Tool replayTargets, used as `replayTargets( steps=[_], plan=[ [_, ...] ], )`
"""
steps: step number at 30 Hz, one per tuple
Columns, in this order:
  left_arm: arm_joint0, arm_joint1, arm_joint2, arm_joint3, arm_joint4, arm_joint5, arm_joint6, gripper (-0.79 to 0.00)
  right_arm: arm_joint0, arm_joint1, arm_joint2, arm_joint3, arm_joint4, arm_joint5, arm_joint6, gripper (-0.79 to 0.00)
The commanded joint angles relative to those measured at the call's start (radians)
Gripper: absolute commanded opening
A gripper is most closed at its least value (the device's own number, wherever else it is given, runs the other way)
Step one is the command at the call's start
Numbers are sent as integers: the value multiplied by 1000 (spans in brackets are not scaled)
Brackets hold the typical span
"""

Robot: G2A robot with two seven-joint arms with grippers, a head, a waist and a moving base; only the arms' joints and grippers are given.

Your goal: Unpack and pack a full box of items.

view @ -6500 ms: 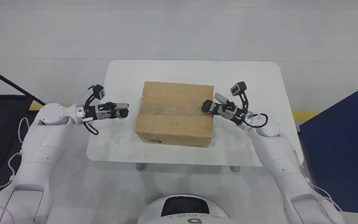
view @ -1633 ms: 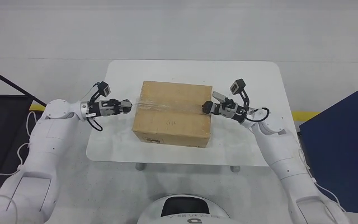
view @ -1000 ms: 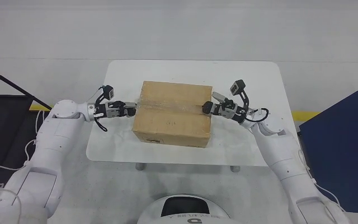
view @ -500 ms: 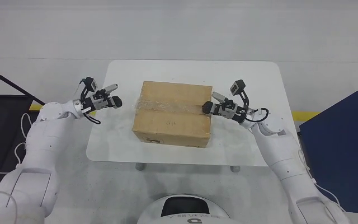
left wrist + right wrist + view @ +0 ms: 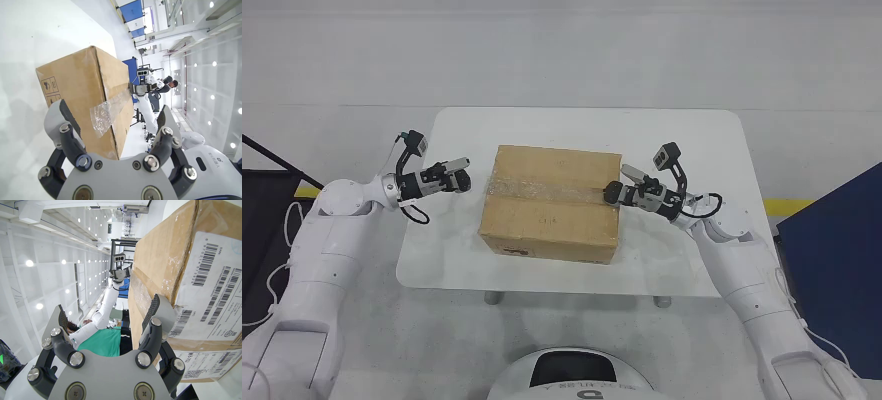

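The left end effector (image 5: 457, 178) (image 5: 113, 109) hung wide open and empty just beside the left end of the box (image 5: 552, 215), facing a loose, crinkled end of tape (image 5: 105, 113) that stood off the top edge. The right end effector (image 5: 614, 192) (image 5: 108, 304) was also wide open and held nothing, with one finger at the box's right end beside the seam. The box sat closed in the middle of the white bench (image 5: 692, 150), top up. Its long axis ran left to right, with the taped seam along it. Its corrugated walls suggested it would be stiff and, if full, heavy. The thin, slick tape looked best pinched at its loose end.
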Motion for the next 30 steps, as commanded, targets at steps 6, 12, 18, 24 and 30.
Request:
replayTargets(
  steps=[6, 12, 18, 24, 30],
  plan=[
    [29, 19, -56, 38, -41, 55, -40, 0, 0, 0, 0, 0, 0, 0, 0, 0],
    [17, 13, -39, 95, -36, 6, -50, 0, 0, 0, 0, 0, 0, 0, 0, 0],
    [59, 23, -64, 1, 38, -134, 41, 0, 0, 0, 0, 0, 0, 0, 0, 0],
    [153, 44, -103, -262, 111, -100, 68, 0, 0, 0, 0, 0, 0, 0, 0, 0],
    [251, 64, -160, -544, 182, -44, 102, 0, 0, 0, 0, 0, 0, 0, 0, 0]
  ],
)
